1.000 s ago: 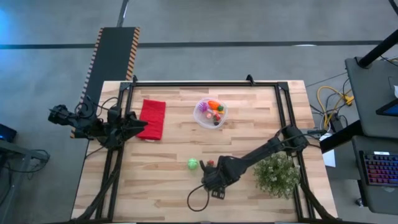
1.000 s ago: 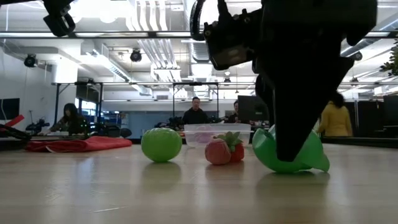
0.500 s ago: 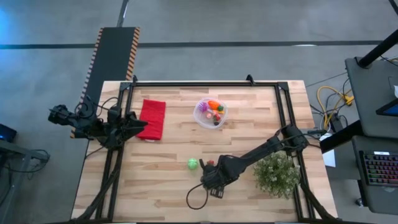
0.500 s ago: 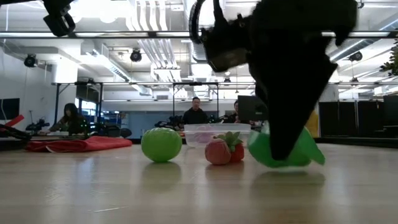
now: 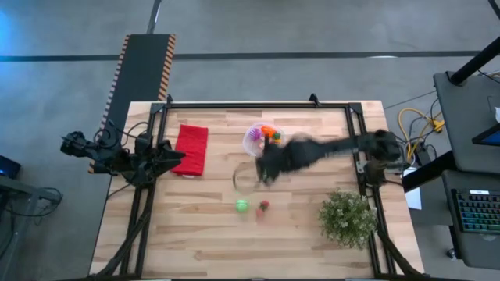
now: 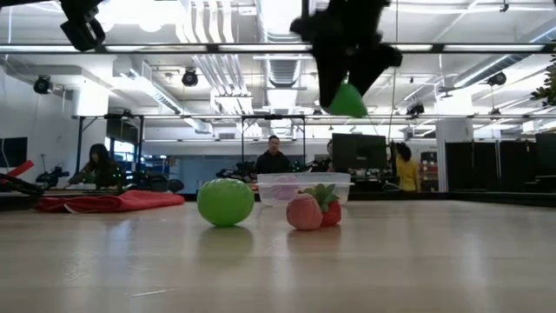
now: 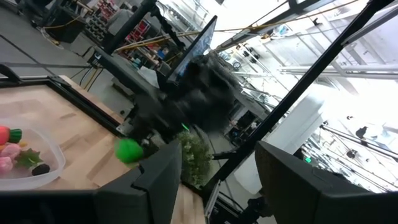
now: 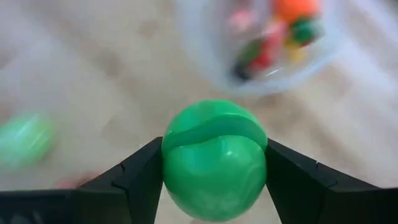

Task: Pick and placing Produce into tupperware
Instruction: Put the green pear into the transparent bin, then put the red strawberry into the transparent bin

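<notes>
Produce mostly packed, one green piece in the air, three left on the table.
The tupperware [image 5: 262, 140] sits mid-table just right of the red cloth [image 5: 191, 148] and already holds several pieces, an orange one and small red and pink bits among them (the right wrist view shows them only blurrily). The right gripper [image 8: 214, 163] has its two fingers partly closed on a green piece [image 8: 214, 158], pressing on both its sides, and carries it well above the table, near the tupperware. A green ball [image 5: 242, 205], a pink piece and a strawberry-like red piece [image 5: 264, 205] lie close together on the wood, nearer the front edge. The left gripper [image 5: 173, 157] waits at the table's left edge beside the cloth, fingers apart and holding nothing. By my reckoning, one drop and three more picks remain.
</notes>
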